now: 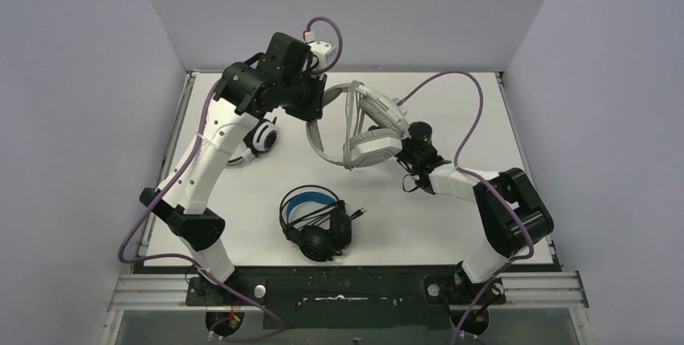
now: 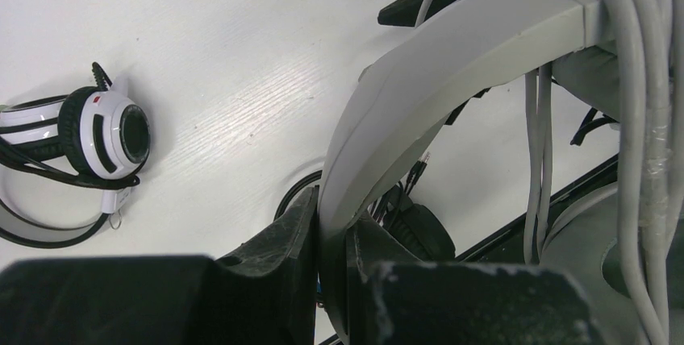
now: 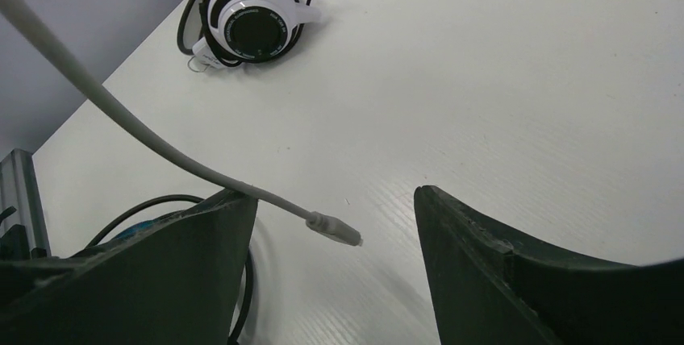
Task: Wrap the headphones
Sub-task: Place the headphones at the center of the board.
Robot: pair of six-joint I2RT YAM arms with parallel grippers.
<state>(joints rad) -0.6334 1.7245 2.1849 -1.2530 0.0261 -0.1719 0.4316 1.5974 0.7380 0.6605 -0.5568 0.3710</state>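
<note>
Three headsets are in view. The grey headset (image 1: 373, 145) is held up above the back middle of the worktop (image 1: 452, 224). Its band runs roughly left to right, from the left gripper (image 1: 313, 111) to the ear cups on the side of the right gripper (image 1: 401, 154). The left gripper is clenched on the band near its middle. The pale cable (image 2: 637, 79) is looped several times across the band, its strands lying side by side.

The right gripper is released, its jaws wide apart. The loose end of the cable, with its plug (image 3: 335, 230), hangs between them, crossing the edge of one finger (image 3: 218, 240).

The white headset (image 1: 262, 137), with black cup centres, lies left of centre, partly hidden under the left arm. The black headset (image 1: 314, 220) lies flat at front centre, well apart from the others. Its blue-lined band arches toward the back and its cups point toward the front. Nothing lies between the grippers and the grey headset.
</note>
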